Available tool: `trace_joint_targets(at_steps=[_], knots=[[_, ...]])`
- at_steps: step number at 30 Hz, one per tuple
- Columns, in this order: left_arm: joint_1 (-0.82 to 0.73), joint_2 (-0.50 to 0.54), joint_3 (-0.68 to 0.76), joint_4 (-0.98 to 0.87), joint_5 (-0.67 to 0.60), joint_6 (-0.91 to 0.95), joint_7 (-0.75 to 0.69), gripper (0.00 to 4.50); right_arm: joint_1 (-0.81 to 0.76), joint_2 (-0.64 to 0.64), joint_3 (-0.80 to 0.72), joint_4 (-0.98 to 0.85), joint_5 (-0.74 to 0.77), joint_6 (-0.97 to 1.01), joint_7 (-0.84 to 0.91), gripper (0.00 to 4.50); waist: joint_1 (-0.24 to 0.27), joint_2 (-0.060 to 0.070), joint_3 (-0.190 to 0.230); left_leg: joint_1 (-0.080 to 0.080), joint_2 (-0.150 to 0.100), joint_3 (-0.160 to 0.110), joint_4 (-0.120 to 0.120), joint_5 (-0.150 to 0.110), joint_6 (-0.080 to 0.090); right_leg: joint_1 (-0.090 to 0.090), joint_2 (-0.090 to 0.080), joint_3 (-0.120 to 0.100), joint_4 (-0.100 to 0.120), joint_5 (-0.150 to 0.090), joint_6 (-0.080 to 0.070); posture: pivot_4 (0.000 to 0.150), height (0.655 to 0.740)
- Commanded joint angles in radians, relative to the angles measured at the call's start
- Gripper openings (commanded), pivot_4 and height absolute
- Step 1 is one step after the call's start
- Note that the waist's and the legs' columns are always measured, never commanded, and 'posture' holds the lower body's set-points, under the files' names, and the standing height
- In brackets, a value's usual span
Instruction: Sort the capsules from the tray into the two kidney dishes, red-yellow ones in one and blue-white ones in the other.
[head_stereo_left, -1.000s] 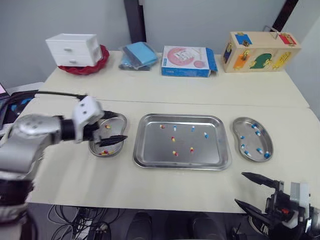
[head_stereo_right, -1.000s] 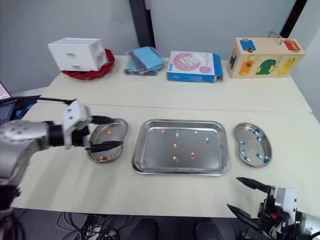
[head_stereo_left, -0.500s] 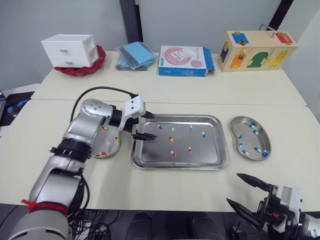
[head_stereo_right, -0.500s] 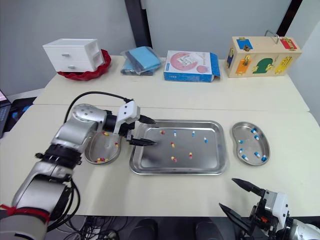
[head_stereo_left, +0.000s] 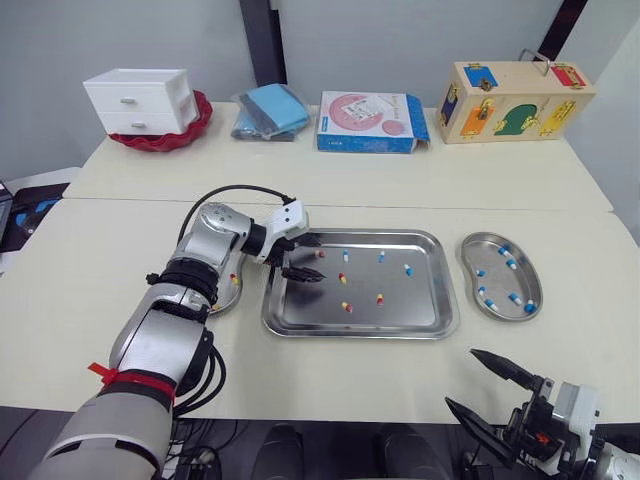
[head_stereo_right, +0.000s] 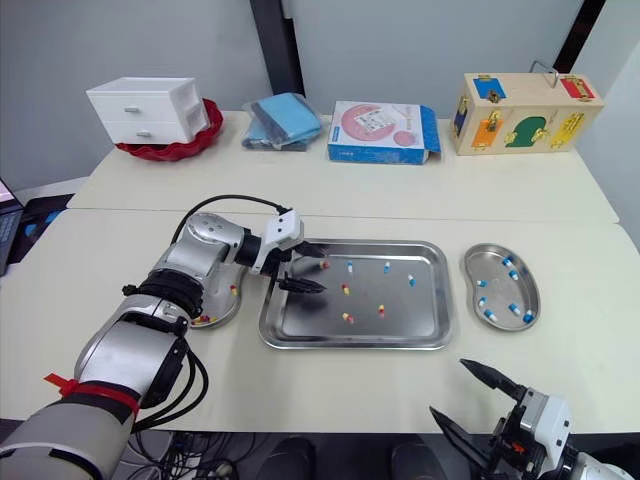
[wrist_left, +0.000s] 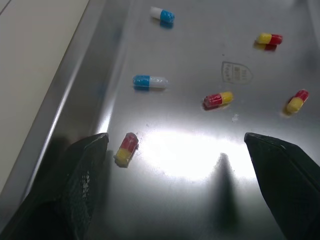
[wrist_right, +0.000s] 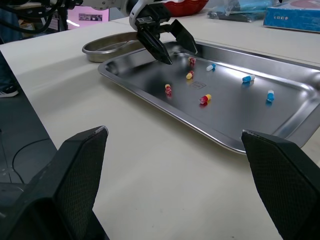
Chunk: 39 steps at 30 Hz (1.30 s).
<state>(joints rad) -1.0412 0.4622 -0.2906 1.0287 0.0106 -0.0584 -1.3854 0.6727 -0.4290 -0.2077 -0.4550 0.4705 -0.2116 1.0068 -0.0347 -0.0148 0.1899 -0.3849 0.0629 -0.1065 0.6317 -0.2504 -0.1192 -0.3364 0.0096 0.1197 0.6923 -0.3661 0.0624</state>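
Advanced farther over the tray (head_stereo_left: 360, 330), the wide-open left gripper (head_stereo_left: 316, 259) is aimed at a red-yellow capsule (wrist_left: 125, 149), awaiting descent and closure; right gripper (head_stereo_left: 460, 377) likewise open.

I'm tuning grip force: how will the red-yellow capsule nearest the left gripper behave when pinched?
The capsule is small and rounded, so it will likely roll or skid on the glossy tray. Its smooth shell may squirt from the open left gripper if pinched off-centre.
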Motion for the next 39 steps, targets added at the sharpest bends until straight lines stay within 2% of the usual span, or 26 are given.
trace_joint_targets(at_steps=[1,14,17,25,27,28,31,39], knots=[[-0.027,-0.015,0.011,0.016,0.023,-0.028,0.008,4.5,0.018,0.001,0.002,-0.035,-0.002,-0.026,-0.02,4.47,0.001,0.0,0.0,0.0,0.0,0.0,0.0,0.0,0.0,0.0,0.0,0.0,0.0,0.0,0.0,0.15,0.74],[-0.043,-0.052,0.031,0.057,0.059,-0.045,0.048,4.5,0.031,-0.01,0.016,-0.041,-0.004,-0.04,-0.056,4.47,0.001,0.0,0.0,0.0,0.0,0.0,0.0,0.0,0.0,0.0,0.0,0.0,0.001,0.0,0.0,0.15,0.74],[-0.041,-0.045,0.02,0.059,0.083,-0.036,0.055,3.96,0.037,-0.011,0.017,-0.043,-0.004,-0.042,-0.058,4.5,0.001,0.0,0.0,0.0,0.0,0.0,0.0,0.0,0.0,0.0,0.0,0.0,0.001,0.0,0.0,0.15,0.74],[-0.032,-0.033,0.017,0.05,0.115,-0.021,0.057,1.52,0.027,-0.017,0.015,-0.039,-0.001,-0.037,-0.065,4.5,0.001,0.0,0.0,0.001,0.0,0.0,0.0,0.0,0.0,0.0,0.0,0.0,0.001,0.0,0.0,0.15,0.74],[-0.029,-0.035,0.018,0.047,0.115,-0.02,0.058,0.75,0.022,-0.02,0.015,-0.039,0.0,-0.035,-0.066,4.5,0.001,0.0,0.0,0.001,0.0,0.0,0.001,0.0,0.0,0.0,0.0,0.0,0.002,0.0,0.0,0.15,0.74],[-0.028,-0.036,0.019,0.046,0.115,-0.02,0.058,0.75,0.019,-0.022,0.015,-0.038,0.001,-0.033,-0.067,4.5,0.001,0.0,0.0,0.001,0.0,0.0,0.001,0.0,0.0,0.0,0.0,0.0,0.002,0.0,0.0,0.15,0.74],[-0.024,-0.039,0.021,0.042,0.112,-0.018,0.059,0.04,0.021,-0.027,0.018,-0.041,0.003,-0.034,-0.069,4.5,0.001,0.0,0.0,0.001,0.0,0.0,0.002,0.0,0.0,0.0,0.0,0.0,0.003,0.0,0.0,0.15,0.74],[0.003,-0.031,0.036,-0.017,0.086,0.0,0.026,0.04,0.024,-0.045,0.013,-0.042,0.018,-0.039,-0.056,4.5,0.001,0.0,0.0,0.001,0.0,0.0,0.002,0.0,0.0,0.0,0.0,0.0,0.004,0.0,0.0,0.15,0.74]])
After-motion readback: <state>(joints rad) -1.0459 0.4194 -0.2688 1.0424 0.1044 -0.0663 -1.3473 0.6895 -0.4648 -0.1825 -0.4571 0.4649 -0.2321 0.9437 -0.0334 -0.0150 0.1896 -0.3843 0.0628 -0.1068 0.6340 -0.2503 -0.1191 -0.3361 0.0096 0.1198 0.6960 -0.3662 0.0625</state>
